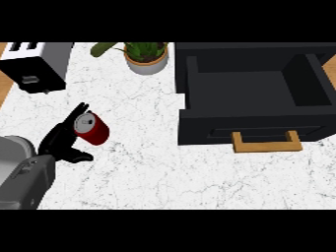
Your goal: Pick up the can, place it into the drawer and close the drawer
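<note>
The left hand (63,140) is open around the red can (92,129), standing upright at the bench's (149,167) nine o'clock. It should be closing on it, lifting clear, then carrying toward two o'clock, over the open black drawer's (261,88) front wall.

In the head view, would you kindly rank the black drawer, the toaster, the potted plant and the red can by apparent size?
1. Open black drawer with wooden handle
2. Black-and-white toaster
3. Green potted plant in its pale pot
4. Red can, partly hidden by the left hand
</note>
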You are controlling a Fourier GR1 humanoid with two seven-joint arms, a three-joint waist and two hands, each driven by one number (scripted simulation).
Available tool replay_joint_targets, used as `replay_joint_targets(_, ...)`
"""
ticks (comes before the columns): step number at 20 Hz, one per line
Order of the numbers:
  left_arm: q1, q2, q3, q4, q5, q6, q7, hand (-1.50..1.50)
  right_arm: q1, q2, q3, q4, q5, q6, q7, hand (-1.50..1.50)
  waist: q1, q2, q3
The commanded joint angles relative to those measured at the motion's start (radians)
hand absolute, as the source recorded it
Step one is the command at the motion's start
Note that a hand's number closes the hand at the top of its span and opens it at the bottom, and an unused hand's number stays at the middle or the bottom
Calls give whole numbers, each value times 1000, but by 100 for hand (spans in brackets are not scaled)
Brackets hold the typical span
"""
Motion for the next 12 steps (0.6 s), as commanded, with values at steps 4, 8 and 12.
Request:
replay_joint_targets(4, -46, -28, 29, 25, 37, -65, 44, 150, -2, -38, -39, -3, -70, -2, 58, -150, 7, -4, 1)
replay_joint_targets(8, -90, -25, 33, 27, 48, -150, 91, 150, 10, 18, 5, -63, -39, -8, 78, -150, 4, -3, 1)
replay_joint_targets(12, -70, -43, 18, -26, 41, -194, 22, 150, 74, 51, 7, -69, -60, 32, 35, -150, 3, -5, 1)
